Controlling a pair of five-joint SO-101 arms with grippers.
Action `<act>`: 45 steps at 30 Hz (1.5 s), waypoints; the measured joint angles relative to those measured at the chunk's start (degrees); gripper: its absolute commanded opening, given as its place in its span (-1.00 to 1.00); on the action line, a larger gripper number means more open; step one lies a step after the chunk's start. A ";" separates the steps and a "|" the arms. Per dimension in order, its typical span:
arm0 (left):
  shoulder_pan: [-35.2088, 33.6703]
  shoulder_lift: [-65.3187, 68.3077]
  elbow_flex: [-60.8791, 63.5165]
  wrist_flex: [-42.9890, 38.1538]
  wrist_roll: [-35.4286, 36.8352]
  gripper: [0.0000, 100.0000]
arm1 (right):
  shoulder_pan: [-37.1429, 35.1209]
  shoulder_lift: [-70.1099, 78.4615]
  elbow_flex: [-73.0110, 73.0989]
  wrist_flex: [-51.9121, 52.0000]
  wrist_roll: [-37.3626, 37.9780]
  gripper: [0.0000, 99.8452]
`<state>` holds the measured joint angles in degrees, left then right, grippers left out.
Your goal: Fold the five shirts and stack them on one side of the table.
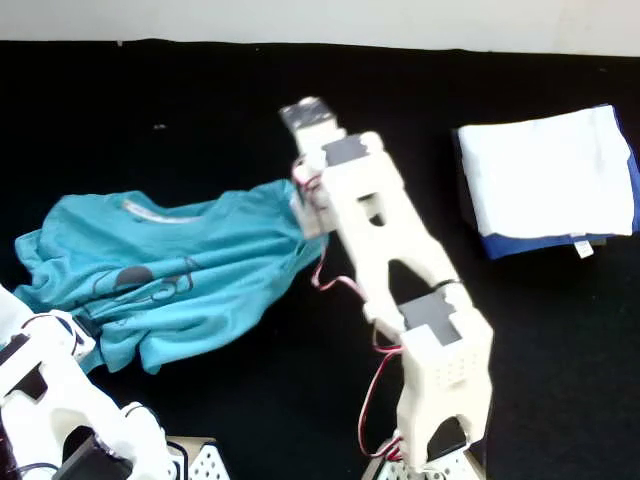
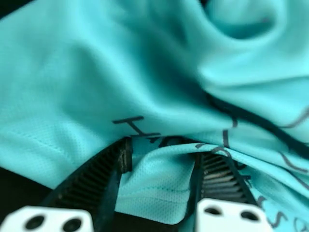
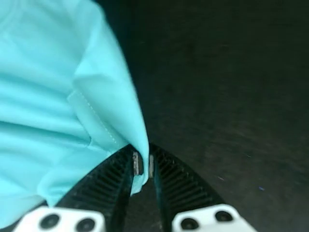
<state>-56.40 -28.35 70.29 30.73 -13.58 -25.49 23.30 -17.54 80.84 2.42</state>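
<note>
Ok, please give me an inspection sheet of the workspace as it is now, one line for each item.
Surface: black table.
Job's things: teal shirt, crumpled and unfolded, left of centre; folded stack at the right side, white on top, blue under it.
Clutter: nothing seen.
Grippers: right gripper shut on the teal shirt's edge; left gripper open, a fold of the shirt between its fingers.
Cables: red wires along the right arm.
Surroundings: pale wall behind the table's far edge.
</note>
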 measured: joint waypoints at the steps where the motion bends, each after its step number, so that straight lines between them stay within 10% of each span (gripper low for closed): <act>1: 0.09 0.00 0.00 0.00 0.00 -0.57 | 0.70 0.00 -1.05 0.62 0.00 -0.98; 14: 0.09 0.35 -1.49 1.67 0.09 -0.57 | 2.64 -0.18 -5.54 8.09 0.09 -0.56; 27: 25.23 0.53 -29.01 47.30 -0.09 -0.57 | -5.36 -7.56 0.26 7.65 0.09 -0.57; 45: 28.13 0.53 -25.85 48.53 -9.58 -0.57 | -10.20 -0.35 4.84 -4.66 0.09 -0.57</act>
<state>-28.26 -27.82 44.44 79.25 -23.16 -35.69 22.95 -12.70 76.18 2.51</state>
